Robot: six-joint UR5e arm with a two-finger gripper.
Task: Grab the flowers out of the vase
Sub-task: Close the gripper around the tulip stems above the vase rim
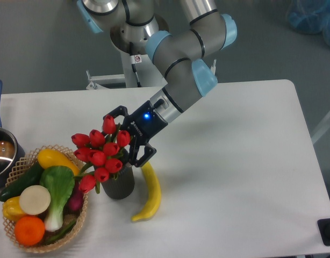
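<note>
The white table (235, 161) fills most of the view, with the UR5e arm (181, 59) reaching down from its grey base at the far edge toward the left half of the tabletop. The arm's grey tubes and pale blue joint caps bend down to a black wrist where a small blue light glows.

At the near left corner sits a woven wicker basket (25, 161) filled with produce: a green-and-white leafy vegetable (57, 191), a yellow squash (55, 159), a dark green cucumber (20, 183), a pale round slice (35, 199), an orange (29, 230) and a yellow piece (9, 207) beside it. Behind the basket, at the left edge, a steel pot (1, 156) with a blue handle is partly cut off.

The flowers (100, 150) stand in the vase (121, 185), just right of the basket, their red tulip buds spreading wider than the dark rim and leaning left over the wicker edge. The vase is upright on the table.

The gripper (124, 137) is at the right side of the bunch, its 2 black fingers spread wide, 1 above the top buds and 1 down near the vase rim, with the right-hand buds between them. I cannot tell whether either finger touches a bud.

A yellow banana (150, 196) lies on the table just right of the vase, its upper tip under the lower finger.
</note>
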